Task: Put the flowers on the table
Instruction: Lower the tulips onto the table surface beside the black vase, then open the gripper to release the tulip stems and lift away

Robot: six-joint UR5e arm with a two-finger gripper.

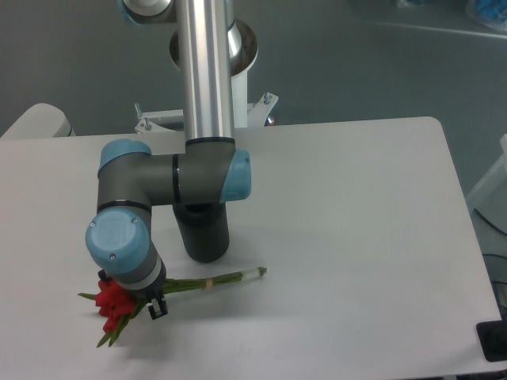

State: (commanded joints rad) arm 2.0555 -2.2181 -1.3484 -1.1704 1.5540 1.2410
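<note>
The flowers (116,305) are a small bunch of red tulips. They are at the front left of the white table (356,222). Their green stems (230,278) run right, with a tan band (207,282) around them. My gripper (136,301) points down over the bunch, just behind the red heads. The blue-capped wrist hides most of it. Only black bits of it show on either side of the stems, so I cannot tell how the jaws stand. I also cannot tell whether the bunch rests on the table or hangs just above it.
A black ribbed cylinder vase (204,233) stands upright just behind the stems, partly hidden by my forearm. The table's front edge runs close below the flower heads. A black object (493,342) sits on the table's front right corner.
</note>
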